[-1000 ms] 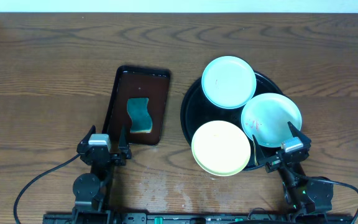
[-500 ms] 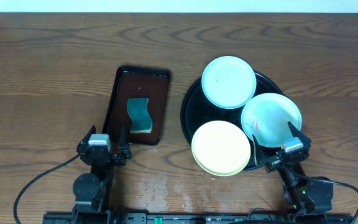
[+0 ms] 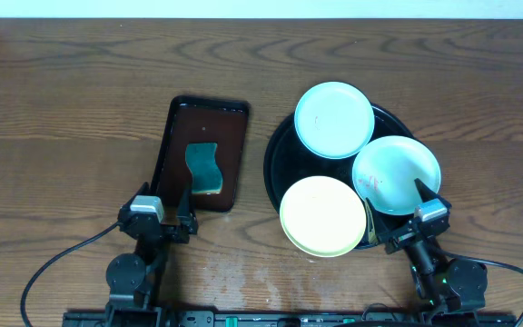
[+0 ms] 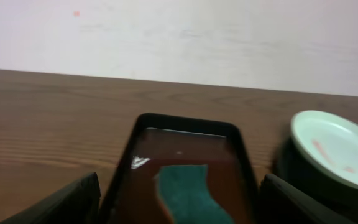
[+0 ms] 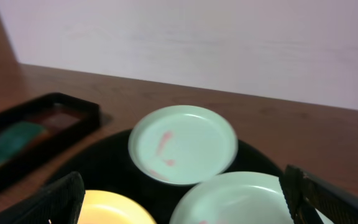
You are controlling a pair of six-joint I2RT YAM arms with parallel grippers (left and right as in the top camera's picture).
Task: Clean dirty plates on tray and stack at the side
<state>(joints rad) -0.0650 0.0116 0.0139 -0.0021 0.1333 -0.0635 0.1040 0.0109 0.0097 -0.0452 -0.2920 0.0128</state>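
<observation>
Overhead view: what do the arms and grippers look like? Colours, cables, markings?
Left arm and right arm: black. The left gripper and right gripper each have two black wedge-shaped fingers and a pale grey block on top. A thin black cable loops out from each base. No markings legible.

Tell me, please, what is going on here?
Nothing is held yet. Two pale mint round plates and a pale yellow one lie on the glossy black round tray, the mint ones smeared red. The left gripper is open near the dark brown rectangular tray with the teal sponge; the right gripper is open at the black tray's edge.
</observation>
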